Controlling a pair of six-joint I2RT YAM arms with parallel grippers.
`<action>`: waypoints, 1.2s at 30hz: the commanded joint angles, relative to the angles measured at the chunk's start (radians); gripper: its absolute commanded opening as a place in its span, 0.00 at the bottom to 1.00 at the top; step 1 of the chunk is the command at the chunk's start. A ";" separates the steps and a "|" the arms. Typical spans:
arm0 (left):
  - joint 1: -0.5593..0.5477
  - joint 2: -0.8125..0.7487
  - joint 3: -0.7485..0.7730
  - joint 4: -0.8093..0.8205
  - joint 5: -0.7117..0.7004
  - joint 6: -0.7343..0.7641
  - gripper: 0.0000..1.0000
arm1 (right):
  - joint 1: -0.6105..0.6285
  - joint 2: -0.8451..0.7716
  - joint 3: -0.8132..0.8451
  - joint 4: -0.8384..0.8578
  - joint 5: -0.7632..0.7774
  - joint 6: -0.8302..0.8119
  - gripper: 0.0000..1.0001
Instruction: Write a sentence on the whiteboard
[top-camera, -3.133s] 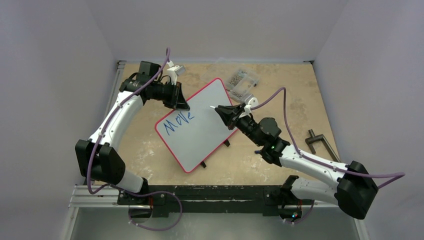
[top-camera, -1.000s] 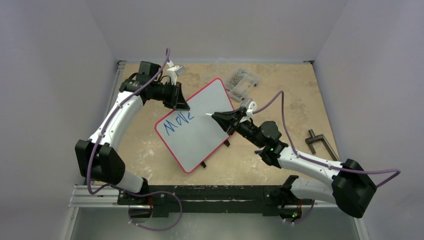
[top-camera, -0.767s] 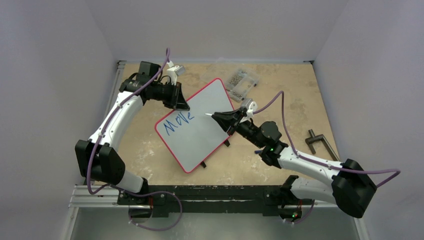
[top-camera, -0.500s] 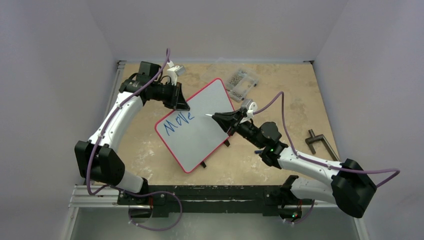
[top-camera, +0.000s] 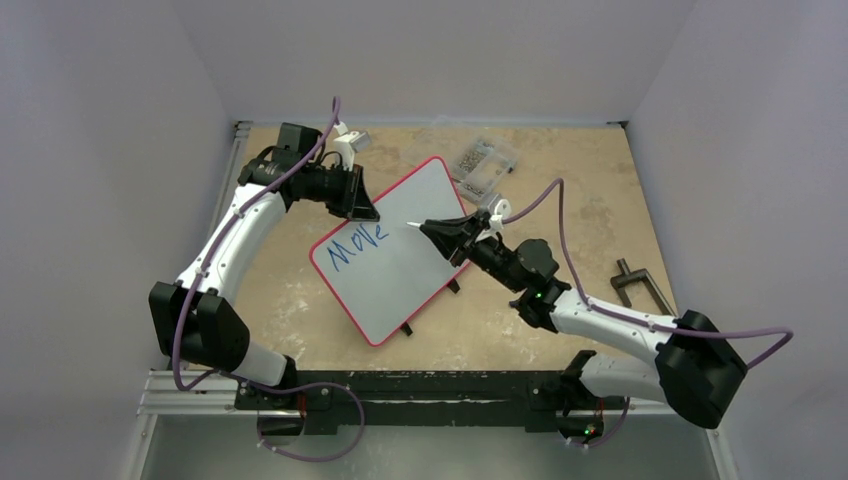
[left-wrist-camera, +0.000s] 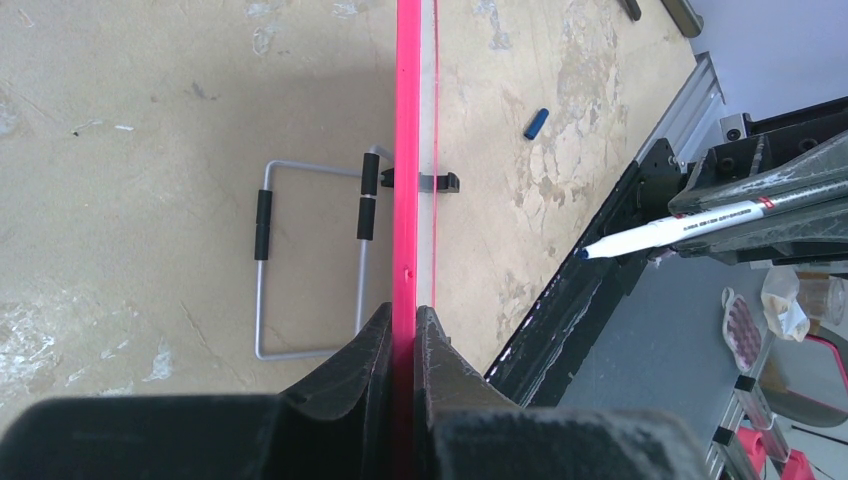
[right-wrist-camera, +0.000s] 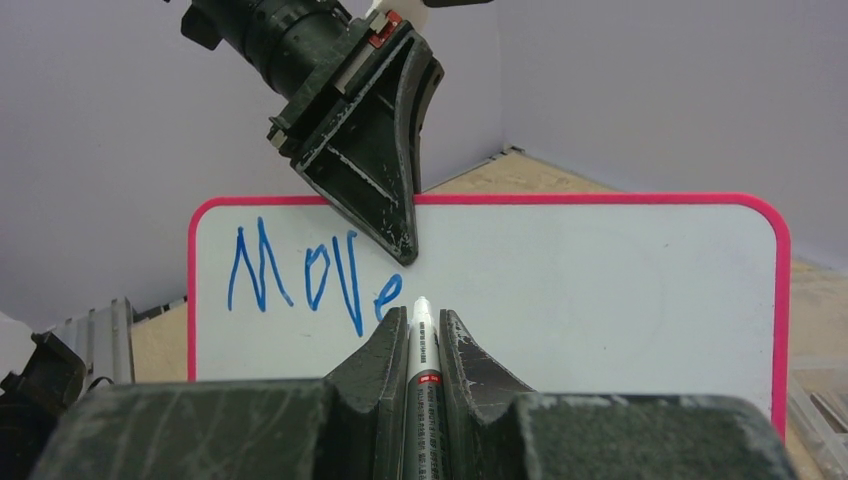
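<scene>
The right gripper (right-wrist-camera: 420, 318) clenches the marker (right-wrist-camera: 424, 380); its tip aims at the whiteboard (right-wrist-camera: 580, 290), not touching, right of the word "Move" (right-wrist-camera: 310, 275) at frame centre; the left gripper (left-wrist-camera: 404, 318) pinches the board's rim.

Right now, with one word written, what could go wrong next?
The left tool pinches the whiteboard right beside Move, so the marker in the right tool could strike it when writing on. The whiteboard is held at one edge only; pressing may swing it.
</scene>
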 joint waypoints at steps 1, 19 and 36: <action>0.002 -0.043 0.007 0.040 -0.033 0.020 0.00 | -0.003 0.021 0.064 0.060 0.013 -0.018 0.00; 0.002 -0.044 0.006 0.040 -0.035 0.020 0.00 | -0.003 0.139 0.131 0.095 0.020 0.013 0.00; 0.002 -0.047 0.007 0.039 -0.035 0.021 0.00 | -0.003 0.264 0.203 0.076 0.098 0.013 0.00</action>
